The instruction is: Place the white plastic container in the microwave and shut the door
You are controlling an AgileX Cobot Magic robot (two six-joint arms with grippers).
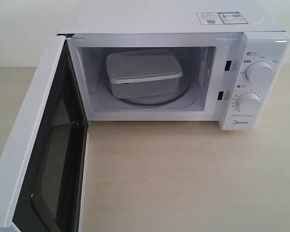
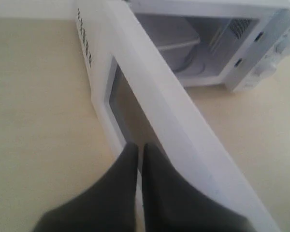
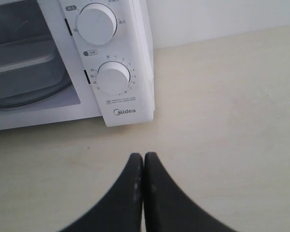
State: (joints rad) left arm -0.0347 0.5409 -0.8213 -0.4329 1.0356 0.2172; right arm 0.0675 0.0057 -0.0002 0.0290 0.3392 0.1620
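The white plastic container sits inside the microwave on the glass turntable, lid on. The door stands wide open, swung out to the left. No gripper shows in the exterior view. In the left wrist view my left gripper is shut and empty, close to the outer side of the door, with the container visible beyond. My right gripper is shut and empty over the table in front of the dial panel.
A light wooden table carries the microwave. Two round dials are on the right panel, above a Midea logo. Sticker labels lie on the microwave's top. A pale wall runs behind.
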